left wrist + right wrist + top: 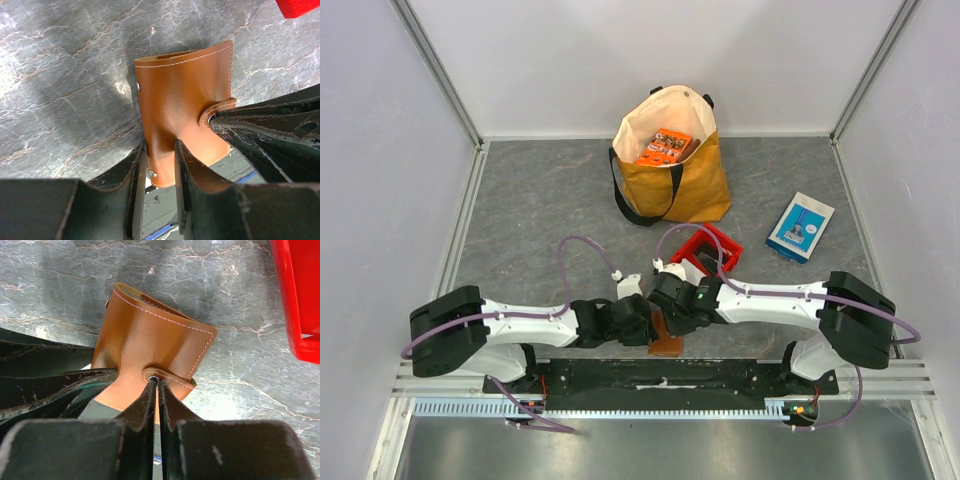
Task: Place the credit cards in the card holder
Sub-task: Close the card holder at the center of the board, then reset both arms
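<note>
The brown leather card holder (666, 338) stands folded at the table's near edge, between both arms. My left gripper (160, 150) is partly open at its left side, and the leather (180, 85) shows between the fingers. My right gripper (156, 381) has its fingers almost together, tips pressed against the snap tab (170, 376) on the holder (150, 340). Only a thin slit shows between them. In the top view the two grippers (645, 322) (672, 305) meet over the holder. The credit cards are out of view.
A red plastic bin (718, 246) sits just behind the right gripper, its corner showing in both wrist views (300, 6) (300, 300). Farther back stands a tan tote bag (680, 180) holding orange packets (665, 146). A blue-and-white box (800, 227) lies at the right.
</note>
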`<state>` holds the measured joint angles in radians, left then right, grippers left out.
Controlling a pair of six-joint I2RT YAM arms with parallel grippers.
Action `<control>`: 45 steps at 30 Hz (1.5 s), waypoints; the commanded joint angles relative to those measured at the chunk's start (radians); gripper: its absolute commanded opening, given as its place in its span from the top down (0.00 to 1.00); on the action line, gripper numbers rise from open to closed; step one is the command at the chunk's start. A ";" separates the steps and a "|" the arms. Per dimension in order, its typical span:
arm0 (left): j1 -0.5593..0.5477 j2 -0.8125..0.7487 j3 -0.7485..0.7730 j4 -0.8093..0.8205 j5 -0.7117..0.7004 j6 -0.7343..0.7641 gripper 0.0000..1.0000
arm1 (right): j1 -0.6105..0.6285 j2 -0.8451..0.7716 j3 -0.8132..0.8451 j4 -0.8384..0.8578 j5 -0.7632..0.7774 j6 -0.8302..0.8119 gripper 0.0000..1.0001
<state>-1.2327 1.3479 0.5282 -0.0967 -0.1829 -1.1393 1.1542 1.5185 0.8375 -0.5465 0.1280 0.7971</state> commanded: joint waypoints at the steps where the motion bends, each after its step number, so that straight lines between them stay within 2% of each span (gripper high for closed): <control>1: -0.017 -0.006 -0.040 -0.014 -0.023 0.030 0.67 | -0.004 0.123 -0.083 0.045 -0.001 -0.006 0.92; 2: -0.017 -0.012 -0.043 -0.012 -0.032 0.030 0.66 | -0.004 0.099 -0.087 0.062 0.001 -0.010 0.91; 4: -0.017 -0.038 -0.045 -0.020 -0.055 0.033 0.58 | -0.002 0.010 -0.081 0.089 0.037 -0.028 0.89; 6: -0.017 -0.082 -0.040 -0.038 -0.085 0.042 0.41 | -0.004 -0.145 -0.093 0.129 0.094 -0.044 0.82; 7: -0.017 -0.105 -0.037 -0.049 -0.101 0.053 0.25 | -0.004 -0.185 -0.103 0.160 0.119 -0.053 0.74; 8: -0.017 -0.131 -0.028 -0.066 -0.121 0.056 0.21 | -0.005 -0.269 -0.115 0.177 0.146 -0.059 0.59; 9: -0.017 -0.165 -0.022 -0.099 -0.142 0.058 0.14 | -0.007 -0.329 -0.126 0.195 0.171 -0.064 0.52; 14: 0.018 -0.289 0.010 -0.219 -0.213 0.102 0.12 | -0.043 -0.539 -0.181 0.180 0.313 -0.041 0.31; 16: 0.094 -0.340 -0.002 -0.242 -0.182 0.128 0.11 | -0.079 -0.618 -0.202 0.140 0.384 -0.024 0.20; 21: 0.295 -0.528 -0.063 -0.267 -0.136 0.213 0.10 | -0.230 -0.777 -0.239 0.054 0.498 -0.028 0.06; 23: 0.343 -0.588 -0.066 -0.279 -0.132 0.243 0.10 | -0.385 -0.785 -0.226 0.027 0.444 -0.068 0.02; 27: 0.346 -0.633 -0.054 -0.322 -0.179 0.257 0.09 | -0.655 -0.729 -0.204 0.028 0.285 -0.165 0.02; 33: 0.346 -0.583 -0.016 -0.383 -0.227 0.245 0.09 | -0.902 -0.733 -0.201 0.091 0.252 -0.231 0.02; 37: 0.345 -0.543 -0.010 -0.377 -0.234 0.246 0.08 | -0.994 -0.695 -0.213 0.132 0.269 -0.257 0.02; 39: 0.346 -0.529 -0.011 -0.365 -0.243 0.251 0.08 | -1.010 -0.667 -0.236 0.152 0.324 -0.265 0.02; 43: 0.346 -0.512 -0.010 -0.334 -0.271 0.272 0.08 | -1.021 -0.678 -0.328 0.285 0.407 -0.294 0.02; 45: 0.346 -0.504 -0.013 -0.305 -0.280 0.288 0.07 | -1.021 -0.689 -0.424 0.415 0.485 -0.291 0.02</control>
<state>-0.8913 0.8330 0.4797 -0.4671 -0.3962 -0.9119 0.1398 0.8471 0.5251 -0.3424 0.4744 0.5388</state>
